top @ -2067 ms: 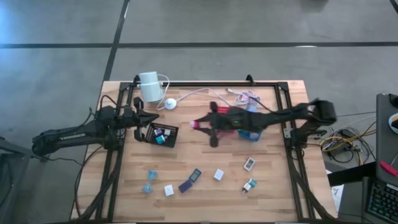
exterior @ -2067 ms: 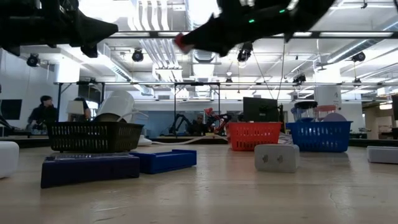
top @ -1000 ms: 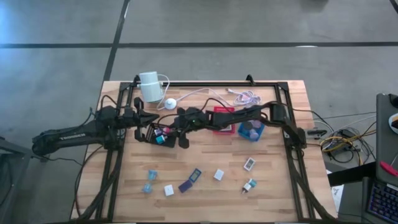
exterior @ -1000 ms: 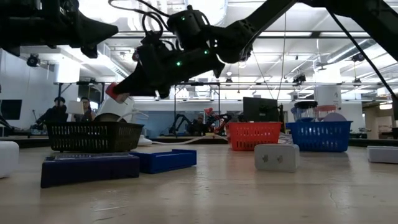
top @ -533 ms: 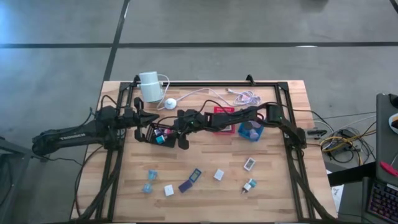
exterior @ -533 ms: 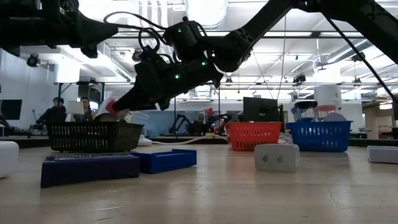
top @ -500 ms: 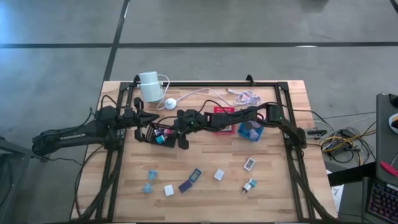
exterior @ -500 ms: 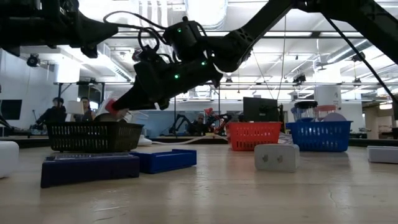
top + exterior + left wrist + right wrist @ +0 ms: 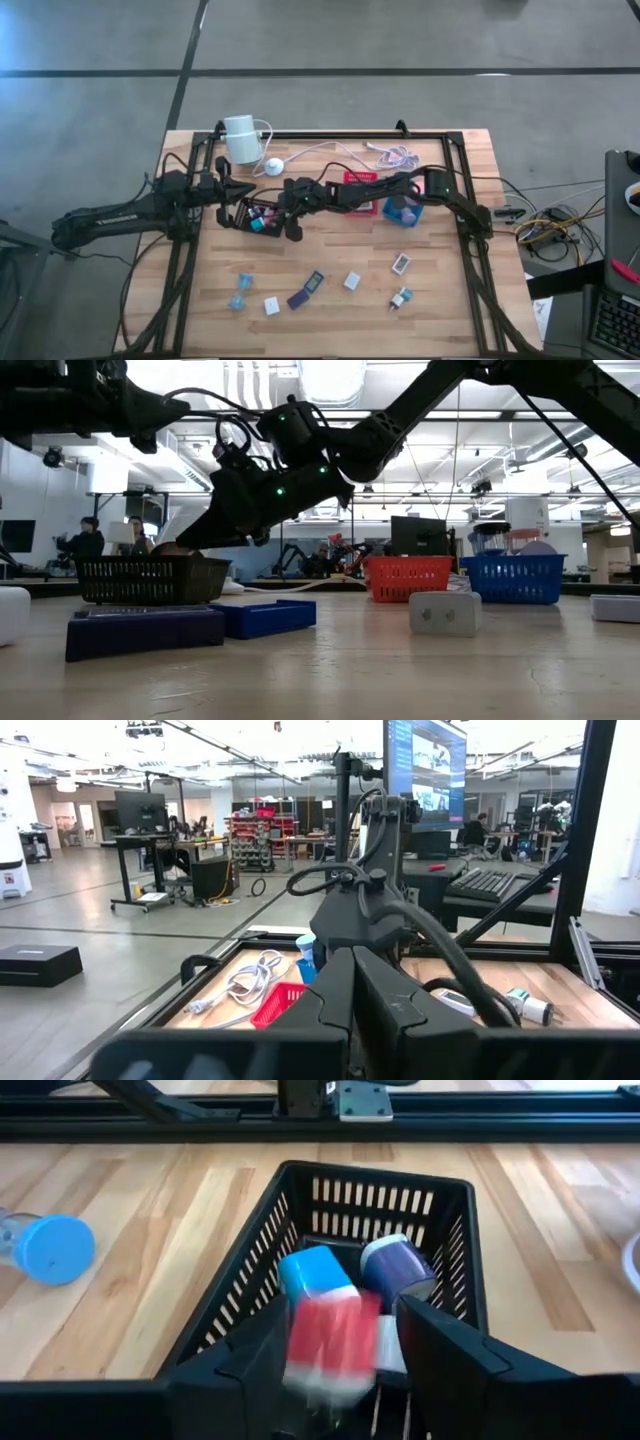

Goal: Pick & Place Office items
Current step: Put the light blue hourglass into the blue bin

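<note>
The black basket [image 9: 262,213] stands at the table's left middle and holds blue, purple and white office items [image 9: 390,1265]. My right gripper [image 9: 345,1315] reaches across the table from the right and slants down over the basket's rim [image 9: 150,565]. Its fingers stand open. A red piece [image 9: 330,1342] shows blurred between them, over the basket's inside, with a gap beside one finger. My left gripper [image 9: 228,190] waits shut and level just left of the basket. Several more small items [image 9: 314,283] lie on the near half of the table.
A white cylinder [image 9: 240,138] with its puck [image 9: 273,167] and cable stands at the far left. A red tray [image 9: 357,178] and a blue tray [image 9: 405,210] lie under my right arm. A blue-capped piece [image 9: 45,1245] lies beside the basket. Black frame rails run along the table's edges.
My right gripper has sunk toward the black basket, down to its rim. The red piece that stood out at its tip above the basket in the low view has dropped out of sight behind the rim.
</note>
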